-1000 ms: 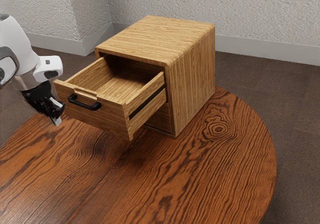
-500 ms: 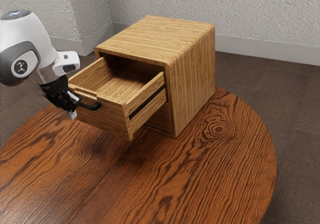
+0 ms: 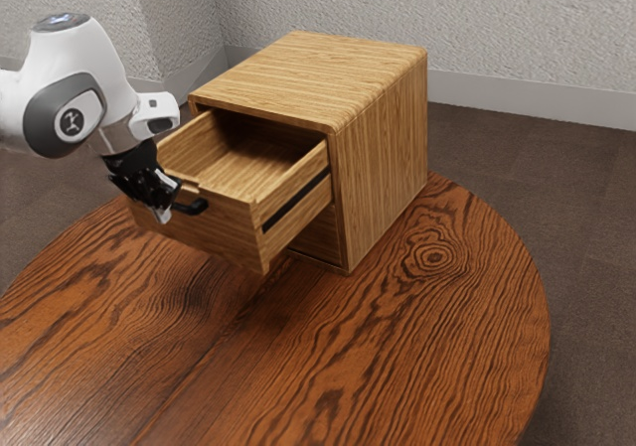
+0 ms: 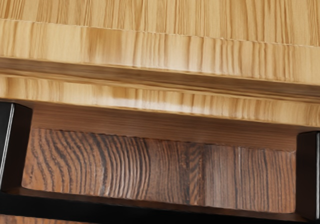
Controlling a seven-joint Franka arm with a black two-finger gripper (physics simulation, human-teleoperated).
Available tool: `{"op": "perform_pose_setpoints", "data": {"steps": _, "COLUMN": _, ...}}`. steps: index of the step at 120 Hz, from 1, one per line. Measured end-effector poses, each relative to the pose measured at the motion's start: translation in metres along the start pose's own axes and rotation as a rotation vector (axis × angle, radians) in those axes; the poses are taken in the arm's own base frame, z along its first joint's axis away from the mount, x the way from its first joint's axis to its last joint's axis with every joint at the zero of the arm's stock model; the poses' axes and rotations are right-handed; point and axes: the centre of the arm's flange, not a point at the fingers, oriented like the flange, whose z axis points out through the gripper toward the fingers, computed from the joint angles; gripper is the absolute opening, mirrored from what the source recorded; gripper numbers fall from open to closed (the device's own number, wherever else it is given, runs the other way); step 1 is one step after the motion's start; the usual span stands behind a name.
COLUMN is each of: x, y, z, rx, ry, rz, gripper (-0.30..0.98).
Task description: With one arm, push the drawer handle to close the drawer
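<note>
- Presently, a black gripper (image 3: 160, 211) stands at the black handle (image 3: 192, 209), overlapping part of it in the exterior view; whether they touch cannot be told.
- The handle crosses the front of the upper drawer (image 3: 221, 231), which juts open from a wooden cabinet (image 3: 383, 148) on a round table (image 3: 407, 327).
- Its long bar runs along that front, crosswise to the closing path, with the cabinet behind it: the coming push should head straight cabinetward, square to the bar.
- Whether the gripper is spread or closed cannot be told.
- Contact appears set near the middle, though an uneven shove could skew the drawer or slip off.
</note>
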Motion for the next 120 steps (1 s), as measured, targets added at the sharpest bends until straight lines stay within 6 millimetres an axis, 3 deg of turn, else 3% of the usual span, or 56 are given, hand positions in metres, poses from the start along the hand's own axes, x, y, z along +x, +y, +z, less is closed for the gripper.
{"op": "perform_pose_setpoints", "data": {"steps": 120, "x": 0.107, "y": 0.009, "z": 0.023, "rx": 0.022, "ry": 0.057, "rz": 0.02, "gripper": -0.1}}
